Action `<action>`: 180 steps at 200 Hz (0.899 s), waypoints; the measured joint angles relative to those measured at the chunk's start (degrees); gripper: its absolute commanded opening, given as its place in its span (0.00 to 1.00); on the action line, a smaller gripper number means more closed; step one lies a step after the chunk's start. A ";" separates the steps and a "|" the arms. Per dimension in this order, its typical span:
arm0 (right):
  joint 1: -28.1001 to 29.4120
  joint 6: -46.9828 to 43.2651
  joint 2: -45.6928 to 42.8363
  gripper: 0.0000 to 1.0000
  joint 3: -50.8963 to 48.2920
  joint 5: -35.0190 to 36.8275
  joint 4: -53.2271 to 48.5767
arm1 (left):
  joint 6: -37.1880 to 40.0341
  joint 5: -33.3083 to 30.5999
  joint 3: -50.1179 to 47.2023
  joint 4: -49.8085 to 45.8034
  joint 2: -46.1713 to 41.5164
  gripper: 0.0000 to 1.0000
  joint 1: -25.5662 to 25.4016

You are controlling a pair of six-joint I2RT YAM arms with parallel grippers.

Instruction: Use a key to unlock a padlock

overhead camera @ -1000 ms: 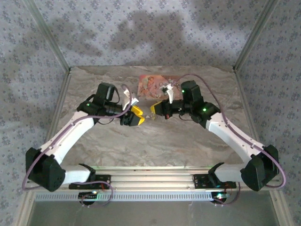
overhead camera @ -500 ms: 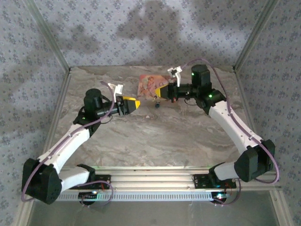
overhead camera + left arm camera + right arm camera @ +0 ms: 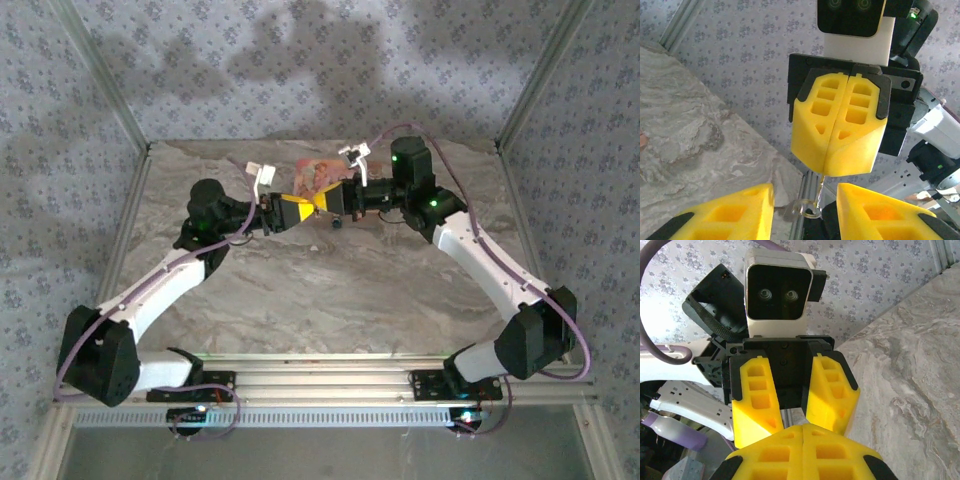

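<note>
over the grey marbled table (image 3: pixel 300 290), near the flat pink printed box (image 3: pixel 318 178), 2 yellow-fingered grippers meet tip to tip. the left gripper (image 3: pixel 795 415) should probably edge in centred and close only once the thin silver key (image 3: pixel 335 222), seemingly dangling just under the right gripper (image 3: pixel 832 167), sits squarely between its fingers. the left gripper is partly open and holds nothing. the right gripper is clenched on a thin silver key with its ring (image 3: pixel 810 210).

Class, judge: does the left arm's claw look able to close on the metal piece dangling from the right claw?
Probably yes: the left claw is open, and the thin metal piece under the shut right claw hangs between the left fingers.
</note>
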 measured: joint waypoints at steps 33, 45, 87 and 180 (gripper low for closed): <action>0.00 0.92 0.00 0.00 -0.70 0.07 1.44 | -1.42 1.36 0.00 1.77 0.24 0.35 -0.31; 0.00 1.33 0.00 0.00 -1.09 0.22 2.08 | -1.62 1.75 0.00 2.01 0.24 0.33 -0.42; 0.00 2.71 0.00 0.00 -2.12 0.63 4.00 | -1.88 2.14 0.02 2.14 0.59 0.27 -1.14; 0.37 4.72 -0.48 0.00 -4.48 1.77 6.91 | 2.01 1.66 0.46 -2.67 0.87 0.00 -1.05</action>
